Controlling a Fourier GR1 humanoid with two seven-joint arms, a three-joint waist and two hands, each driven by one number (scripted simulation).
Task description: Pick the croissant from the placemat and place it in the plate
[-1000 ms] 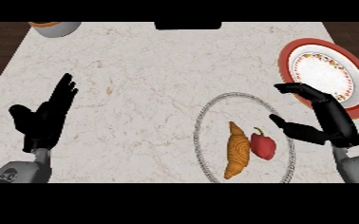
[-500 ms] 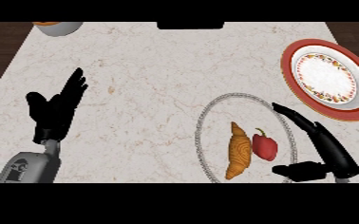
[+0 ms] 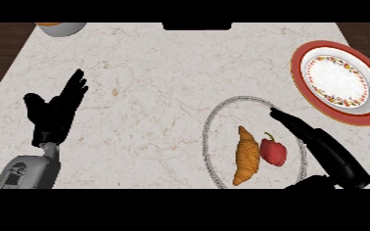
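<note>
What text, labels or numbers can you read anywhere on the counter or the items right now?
None. The plate carries only a patterned band on its rim, no lettering. The croissant, the red pepper, the placemat and the bowl at the far edge bear no writing.

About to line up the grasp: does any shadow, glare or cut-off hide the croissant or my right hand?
Head view: the croissant is evenly lit, with no shadow or glare on it; the right hand shows only as a flat black shape, its lower part cut by the view's bottom edge.
</note>
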